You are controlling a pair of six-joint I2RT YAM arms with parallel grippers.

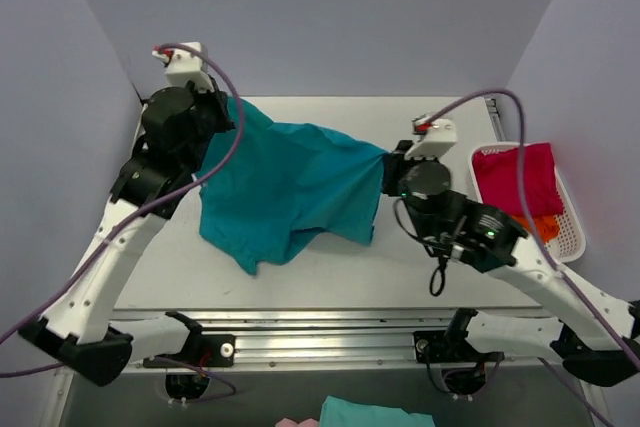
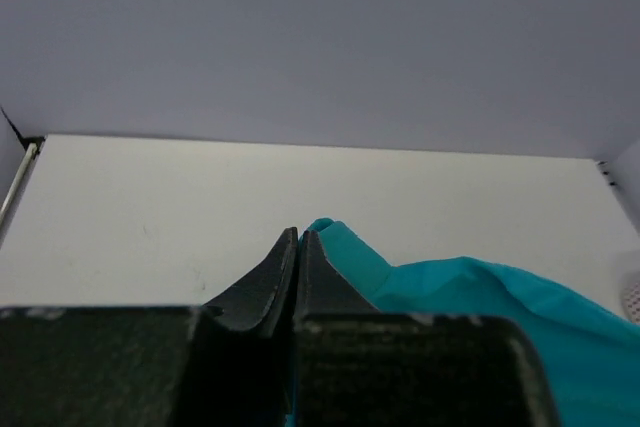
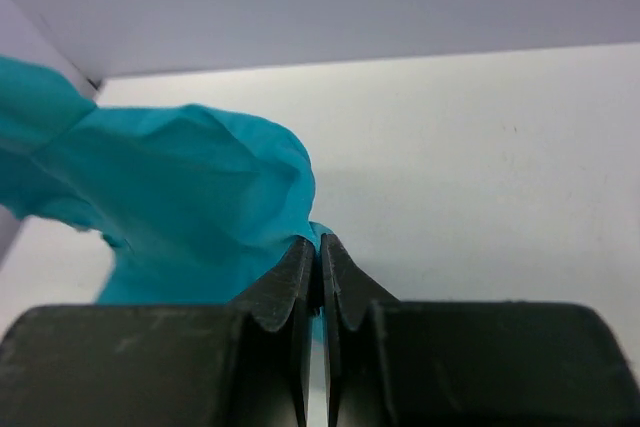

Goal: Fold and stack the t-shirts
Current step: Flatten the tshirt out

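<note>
**benchnoob:** While both arms had the teal shirt (image 1: 290,187) strung between them, why hold it up off the table (image 1: 330,282) like that?

**yam_fan:** My guess: to let it hang open. The left gripper (image 2: 300,239) was pressed together on an edge at the far left. The right gripper (image 3: 320,245) was pinching another edge over at the middle right. So the cloth sagged between them, and its low end seemed to rest on the table (hard to call from above).

**benchnoob:** So neither set of jaws was spread?

**yam_fan:** Nope, both were clamped on teal cloth. Each wrist view showed it poking out right at the tips. Two grip points well apart probably made it easier to lay it flat before any fold.

**benchnoob:** And the other two?

**yam_fan:** The pink shirt (image 1: 515,177) and orange shirt (image 1: 540,225) sat bunched in the basket (image 1: 573,232) at the right, pink on top, away from the teal one. Looked to me like folding hadn't started on any of them.
</note>
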